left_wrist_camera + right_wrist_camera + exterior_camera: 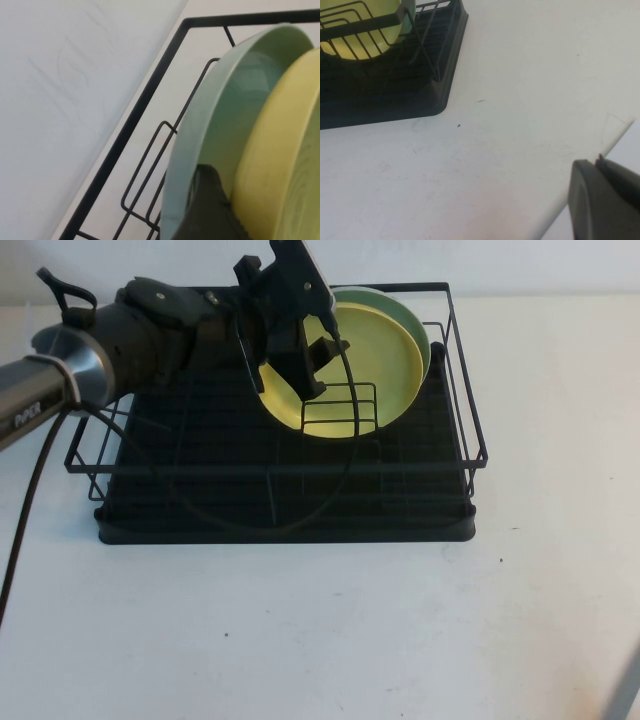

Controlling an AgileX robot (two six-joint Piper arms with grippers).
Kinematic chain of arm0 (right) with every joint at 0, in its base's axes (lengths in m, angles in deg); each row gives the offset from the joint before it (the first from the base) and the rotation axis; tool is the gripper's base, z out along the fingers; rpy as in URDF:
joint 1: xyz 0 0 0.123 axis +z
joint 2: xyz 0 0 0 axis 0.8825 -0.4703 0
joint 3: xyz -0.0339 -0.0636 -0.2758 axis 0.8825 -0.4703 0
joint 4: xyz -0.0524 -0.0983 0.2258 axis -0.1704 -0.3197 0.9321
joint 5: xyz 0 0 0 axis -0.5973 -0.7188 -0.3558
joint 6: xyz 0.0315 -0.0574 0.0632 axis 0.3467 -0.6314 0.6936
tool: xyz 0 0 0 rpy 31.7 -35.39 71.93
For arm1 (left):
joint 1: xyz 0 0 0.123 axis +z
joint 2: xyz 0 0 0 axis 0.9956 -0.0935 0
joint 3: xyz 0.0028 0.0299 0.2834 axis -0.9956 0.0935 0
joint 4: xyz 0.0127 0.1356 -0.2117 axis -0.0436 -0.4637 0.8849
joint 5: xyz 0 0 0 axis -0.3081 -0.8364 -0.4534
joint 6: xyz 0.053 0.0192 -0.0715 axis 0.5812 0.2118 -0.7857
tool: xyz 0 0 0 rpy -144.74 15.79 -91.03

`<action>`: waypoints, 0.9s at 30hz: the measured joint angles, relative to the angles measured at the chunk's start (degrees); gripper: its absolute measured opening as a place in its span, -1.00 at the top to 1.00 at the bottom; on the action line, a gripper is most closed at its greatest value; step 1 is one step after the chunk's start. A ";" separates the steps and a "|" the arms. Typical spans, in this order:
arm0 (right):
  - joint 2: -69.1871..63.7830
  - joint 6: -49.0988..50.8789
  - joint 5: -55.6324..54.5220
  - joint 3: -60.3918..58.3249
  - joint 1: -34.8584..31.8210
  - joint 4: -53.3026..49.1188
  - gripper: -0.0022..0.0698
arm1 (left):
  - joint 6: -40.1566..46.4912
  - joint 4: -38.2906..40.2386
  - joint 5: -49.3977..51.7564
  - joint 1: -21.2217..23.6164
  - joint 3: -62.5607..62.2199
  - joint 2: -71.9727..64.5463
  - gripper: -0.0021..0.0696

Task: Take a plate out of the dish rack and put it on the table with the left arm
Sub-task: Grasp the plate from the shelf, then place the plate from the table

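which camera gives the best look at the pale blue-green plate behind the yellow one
The left wrist view: the round pale blue-green plastic plate shows its rim and inner face close up, with a finger of the left gripper between it and the pale yellow plate. The high view shows only a sliver; the right wrist view a rim edge.

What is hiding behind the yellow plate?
A blue-green plate leans behind the yellow plate in the dish rack; mostly covered. The left gripper reaches over them.

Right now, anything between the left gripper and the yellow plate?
Nothing visible. The left gripper is at the yellow plate in the dish rack, one finger between it and the green plate behind. The right gripper is parked off by the table edge.
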 joint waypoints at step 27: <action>0.00 0.00 0.00 0.00 0.00 0.00 1.00 | 0.59 0.13 -1.94 -0.23 -7.56 3.85 0.74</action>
